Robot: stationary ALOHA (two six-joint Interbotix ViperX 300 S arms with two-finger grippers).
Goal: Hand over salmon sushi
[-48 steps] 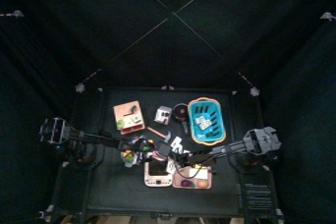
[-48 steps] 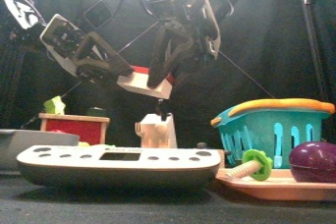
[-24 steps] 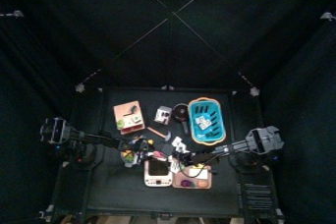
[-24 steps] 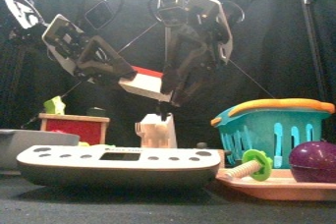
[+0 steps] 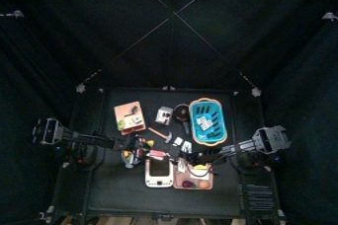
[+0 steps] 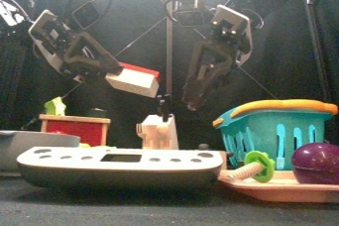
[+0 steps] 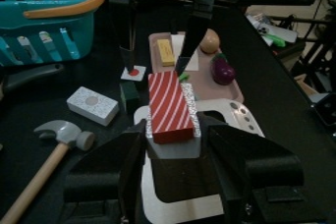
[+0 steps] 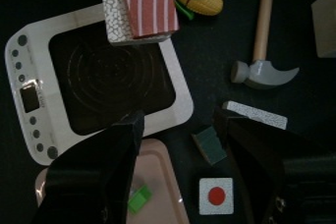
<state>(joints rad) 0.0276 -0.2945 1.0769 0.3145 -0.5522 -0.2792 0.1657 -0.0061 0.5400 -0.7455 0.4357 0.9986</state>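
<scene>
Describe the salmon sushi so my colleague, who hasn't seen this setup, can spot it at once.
Look above the white toy stove at the table's front. The left gripper holds the salmon sushi in the air: a white block topped with a red-and-white striped slab. Nothing else there is striped or off the table.

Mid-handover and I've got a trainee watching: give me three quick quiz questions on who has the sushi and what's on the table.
1. True or false: the left gripper holds the salmon sushi.
2. The right gripper is: A) open and empty, B) shut on the hammer, C) shut on the sushi.
3. Fill in: the purple eggplant sits just in front of the teal ____.

Key: 1 true; 2 A; 3 basket.
</scene>
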